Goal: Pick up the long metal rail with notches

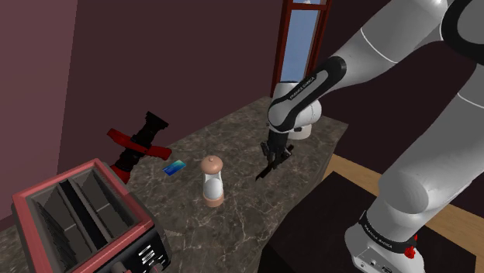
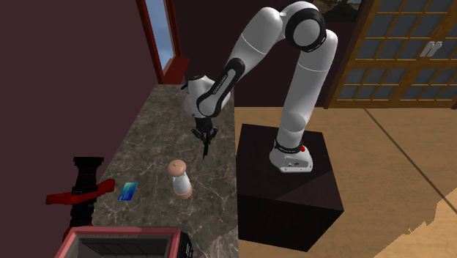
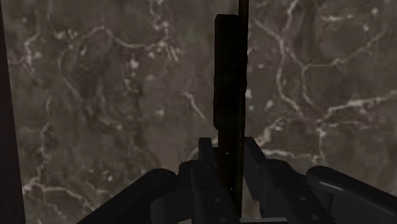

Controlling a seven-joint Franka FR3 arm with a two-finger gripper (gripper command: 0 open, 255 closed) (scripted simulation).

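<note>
A long, dark, narrow rail (image 3: 228, 83) with a notched edge sticks out between my black fingers, and my gripper (image 3: 228, 159) is shut on its near end. In the shoulder view the gripper (image 1: 271, 155) points down over the dark marble counter (image 1: 233, 225), with the rail (image 1: 264, 171) slanting down below it. The second exterior view has the gripper (image 2: 204, 135) near the counter's edge by the stand, the rail (image 2: 206, 149) hanging from it. I cannot tell whether the rail's lower tip touches the counter (image 2: 154, 146).
A pale pepper mill (image 1: 212, 182) stands on the counter towards the shoulder view's left of the gripper. Beyond it lie a small blue card (image 1: 174, 166) and a black and red tool (image 1: 140, 143). A red toaster (image 1: 85, 225) fills the near corner. The black stand (image 1: 326, 225) borders the counter.
</note>
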